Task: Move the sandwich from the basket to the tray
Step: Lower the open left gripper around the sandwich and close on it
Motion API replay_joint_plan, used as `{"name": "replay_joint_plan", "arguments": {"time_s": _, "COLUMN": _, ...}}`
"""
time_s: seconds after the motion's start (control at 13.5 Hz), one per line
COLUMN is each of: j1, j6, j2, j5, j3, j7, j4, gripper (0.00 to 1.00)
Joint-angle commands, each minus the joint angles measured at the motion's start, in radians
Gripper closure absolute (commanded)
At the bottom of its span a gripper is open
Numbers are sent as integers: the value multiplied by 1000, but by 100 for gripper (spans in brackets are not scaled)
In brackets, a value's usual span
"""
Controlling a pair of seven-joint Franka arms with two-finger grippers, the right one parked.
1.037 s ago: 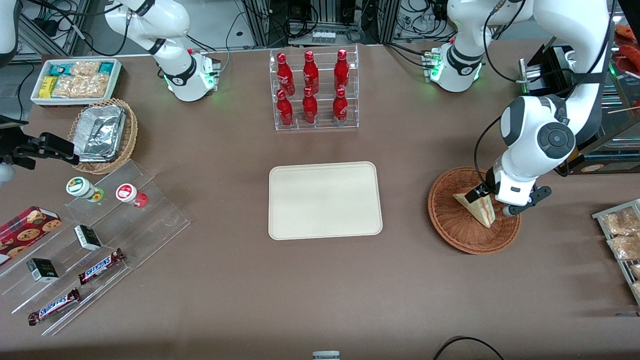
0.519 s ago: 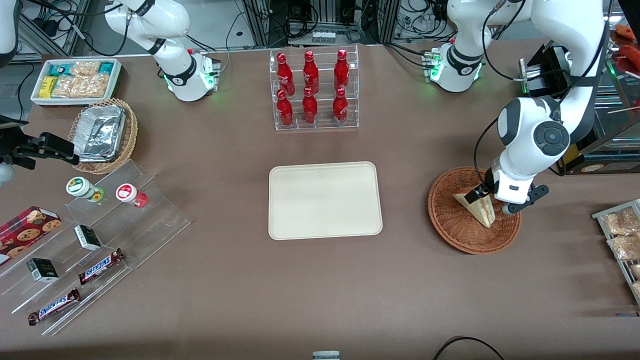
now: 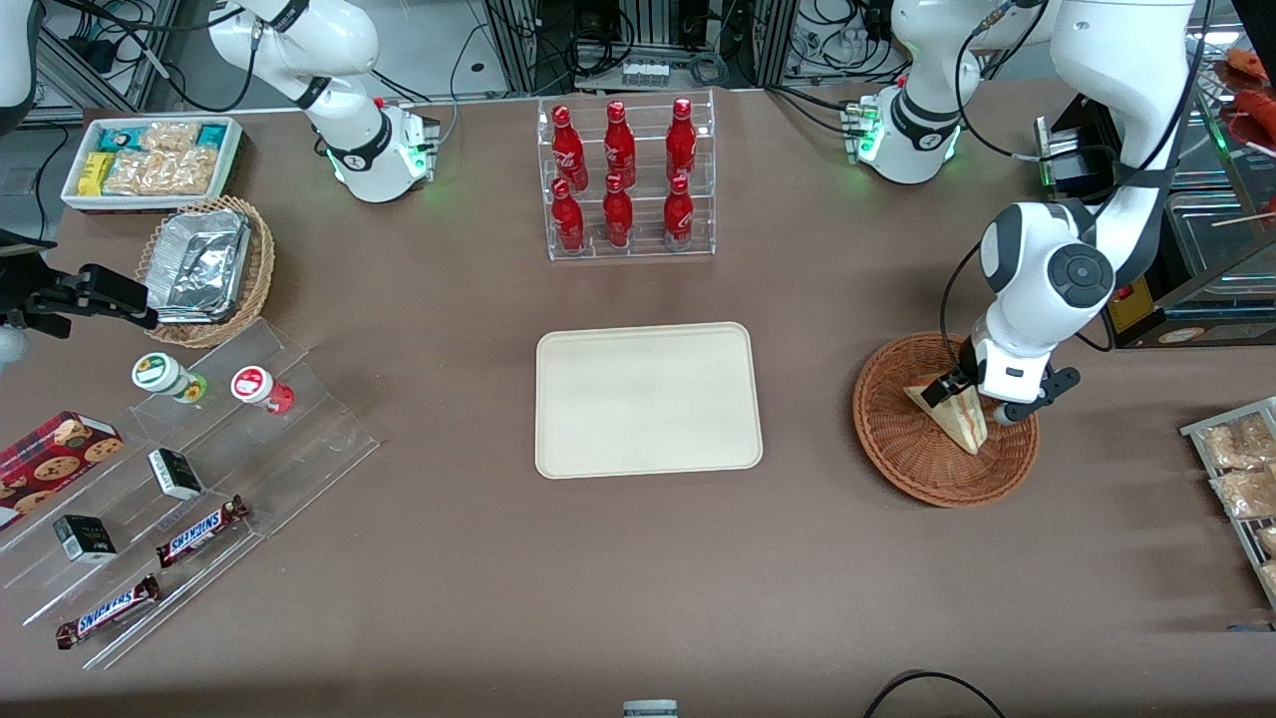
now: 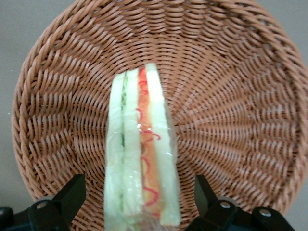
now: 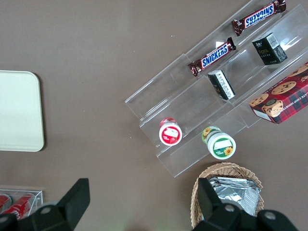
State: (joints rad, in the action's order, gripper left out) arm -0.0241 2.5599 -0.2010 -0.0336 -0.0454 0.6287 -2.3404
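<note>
"SNICKERS" reads on two chocolate bars (image 5: pixel 214 56) (image 5: pixel 258 14) lying on the clear stepped stand (image 5: pixel 192 96).

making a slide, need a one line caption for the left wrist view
Open tool straddling the upright sandwich in the woven basket, fingers apart from its sides.

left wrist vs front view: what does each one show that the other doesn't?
Only the left wrist view: the sandwich's layered cut edge close up, with a clear gap between it and each finger of the open gripper.

Only the front view: the tray, bare, toward the parked arm's end from the basket, plus a rack of red bottles.

Both: the sandwich in the basket, gripper over it.
</note>
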Motion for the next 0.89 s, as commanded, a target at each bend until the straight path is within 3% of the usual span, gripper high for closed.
{"name": "replay_joint_plan", "arguments": {"time_s": 0.0, "j1": 30, "j6": 36, "j2": -8, "j5": -2, "j3": -4, "j7": 9, "j4": -17, "gripper": 1}}
{"name": "replay_joint_plan", "arguments": {"time_s": 0.07, "j1": 30, "j6": 36, "j2": -11, "j5": -2, "j3": -4, "j7": 9, "j4": -19, "gripper": 9}}
{"name": "replay_joint_plan", "arguments": {"time_s": 0.15, "j1": 30, "j6": 36, "j2": -11, "j5": -2, "j3": -4, "j7": 9, "j4": -19, "gripper": 25}}
{"name": "replay_joint_plan", "arguments": {"time_s": 0.3, "j1": 30, "j6": 34, "j2": -11, "j5": -2, "j3": -4, "j7": 9, "j4": -17, "gripper": 78}}
{"name": "replay_joint_plan", "arguments": {"time_s": 0.37, "j1": 30, "j6": 31, "j2": -11, "j5": -2, "j3": -4, "j7": 14, "j4": -17, "gripper": 99}}
{"name": "replay_joint_plan", "arguments": {"time_s": 0.81, "j1": 21, "j6": -51, "j2": 18, "j5": -2, "j3": -8, "j7": 14, "j4": 18, "gripper": 100}}
